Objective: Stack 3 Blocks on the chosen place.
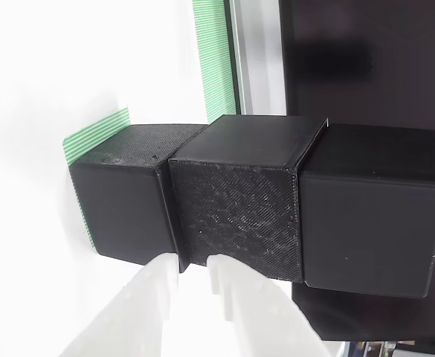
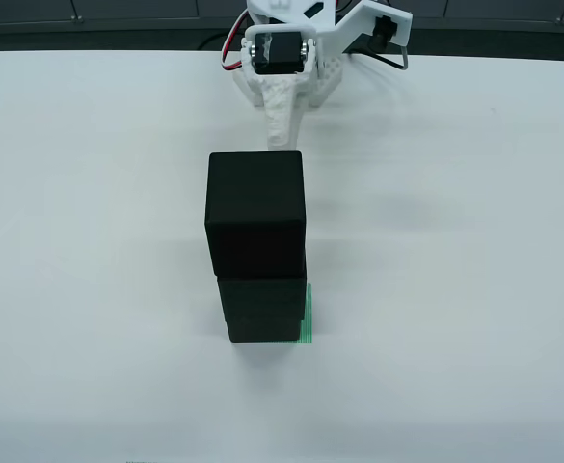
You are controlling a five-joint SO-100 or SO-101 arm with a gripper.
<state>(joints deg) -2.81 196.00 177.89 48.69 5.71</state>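
Three black blocks stand stacked one on another on the white table (image 2: 89, 241), as the fixed view from the front shows: the bottom block (image 2: 264, 329) sits on the green-striped patch (image 2: 308, 313), whose edge peeps out along the stack's right side, the middle block (image 2: 262, 292) rests on it, and the top block (image 2: 255, 212) is on top of both. The white gripper (image 2: 283, 130) lies just behind the top block, on the far side of the stack, with the arm reaching back to the table's far edge.

In the view that rides on the gripper (turned on its side, so the stack runs from left to right) the bottom block (image 1: 124, 201) rests against the striped patch (image 1: 94, 134) at the left, the middle block (image 1: 239, 216) is turned a little out of line, and the top block (image 1: 369, 212) is at the right. The two white fingers (image 1: 128, 312) rise from the bottom edge, spread a little apart, with nothing between them; their tips reach the near edges of the bottom and middle blocks. Whether they touch the blocks I cannot tell.
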